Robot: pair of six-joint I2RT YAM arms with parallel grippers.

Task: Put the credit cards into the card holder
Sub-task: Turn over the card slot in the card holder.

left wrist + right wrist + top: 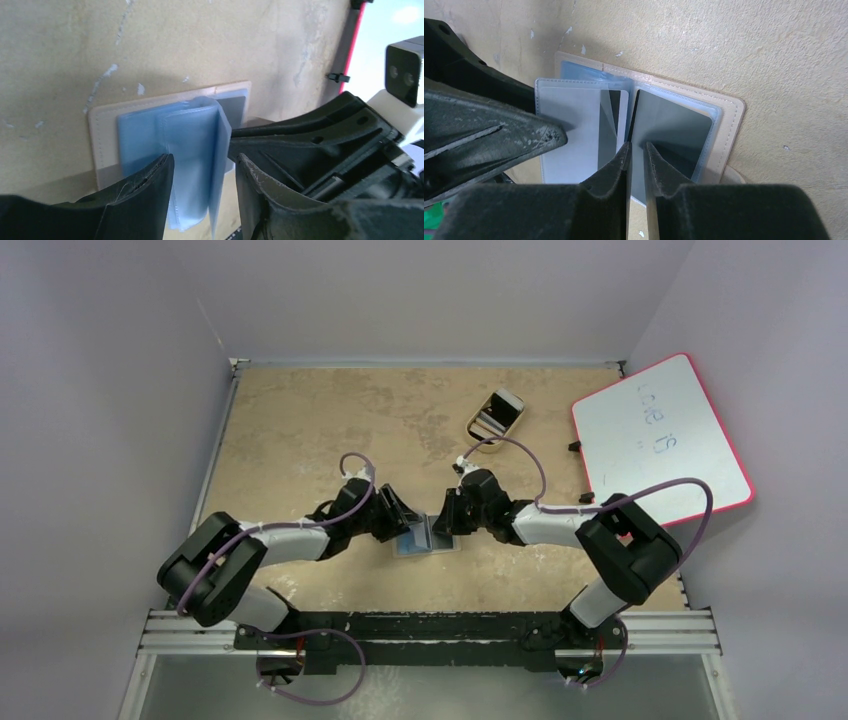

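Observation:
The card holder [445, 548] lies open on the table between the two grippers, tan rim [730, 125] showing around its pale blue sleeves [150, 135]. My right gripper [637, 146] is shut, its tips at the holder's middle fold. A grey card with a dark stripe [606, 117] sits in the left sleeve. A dark grey face [674, 130] fills the right panel. My left gripper [205, 160] is open. One sleeve leaf [220, 165] stands upright in its gap, and its left finger [145, 185] rests on the sleeves.
A tan oval tray [473, 426] with a white-edged slab in it sits at the back. A red-rimmed whiteboard [660, 440] lies at the right, small black clips [575, 446] beside it. Walls close in on the left, the back and the right. The two grippers nearly touch.

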